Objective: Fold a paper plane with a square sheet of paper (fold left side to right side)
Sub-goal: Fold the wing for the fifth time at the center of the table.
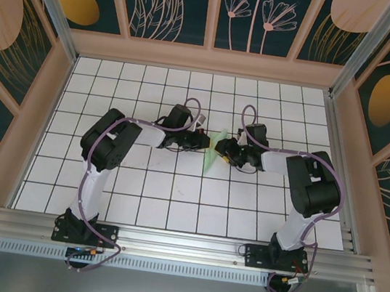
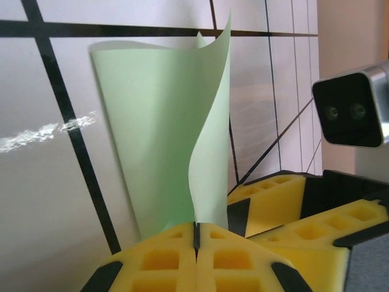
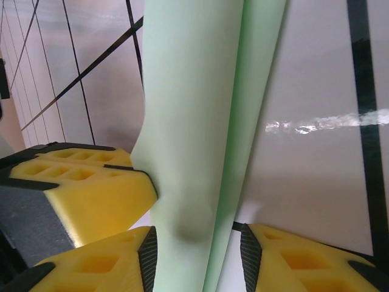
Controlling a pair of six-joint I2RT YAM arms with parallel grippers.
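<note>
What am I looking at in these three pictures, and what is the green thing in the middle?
Two robot arms, the left arm and the right arm, are bolted at the near edge of a white tiled table. The wide picture comes from a fixed camera above and behind them; the close-ups come from a camera on each wrist. The green thing is the square sheet of paper, curled. The left gripper is shut, pinching its edge. The right gripper has the sheet between its parted fingers; whether it squeezes is unclear.
</note>
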